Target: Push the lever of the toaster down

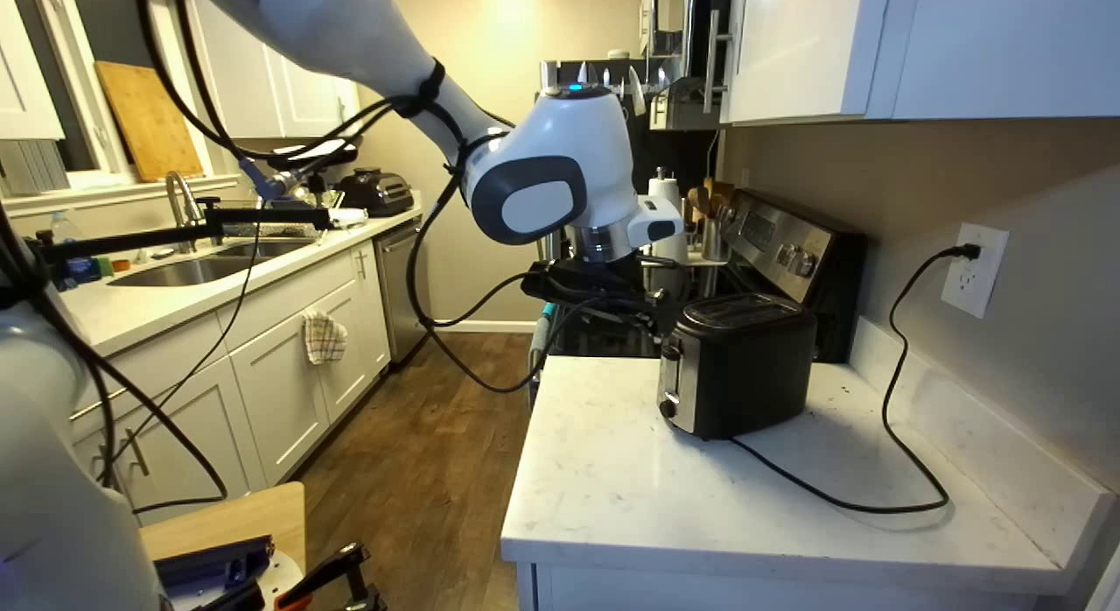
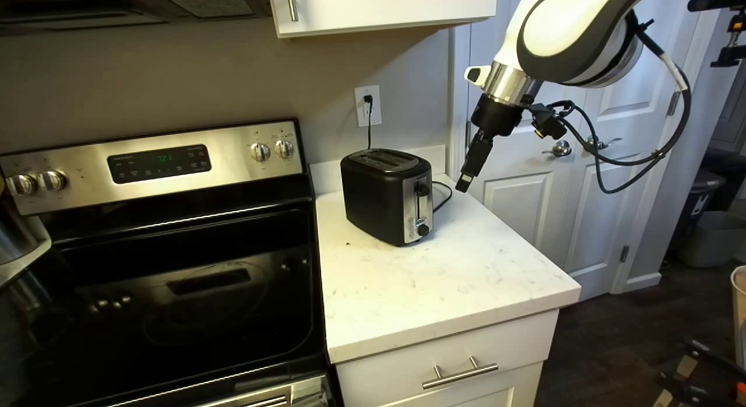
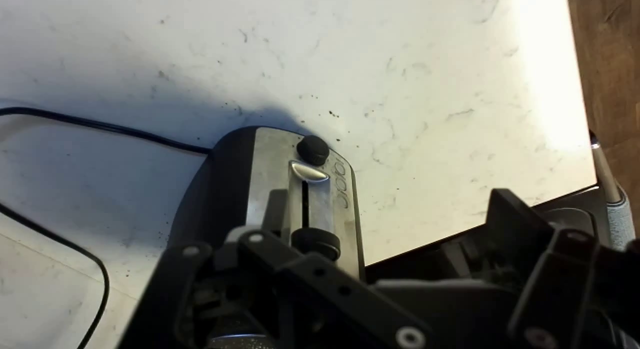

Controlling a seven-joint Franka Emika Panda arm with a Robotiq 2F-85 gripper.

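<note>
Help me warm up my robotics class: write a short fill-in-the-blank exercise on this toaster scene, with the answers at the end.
1. On the toaster, the lever sits at the ______ of its slot, not yet pushed down.
2. In both exterior views, the round knob lies ______ the lever.
3. The power cord is ______ into the wall outlet.
4. In the wrist view, the gripper is not shut but ______.

Missing words: top; below; plugged; open.

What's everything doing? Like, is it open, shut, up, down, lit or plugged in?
Toaster: standing upright
Lever: up
Gripper: open, apart from the lever
Plug: in the wall outlet
Stove display: lit
Robot's light: blue, lit
Drawer: shut
Towel: hanging
</note>
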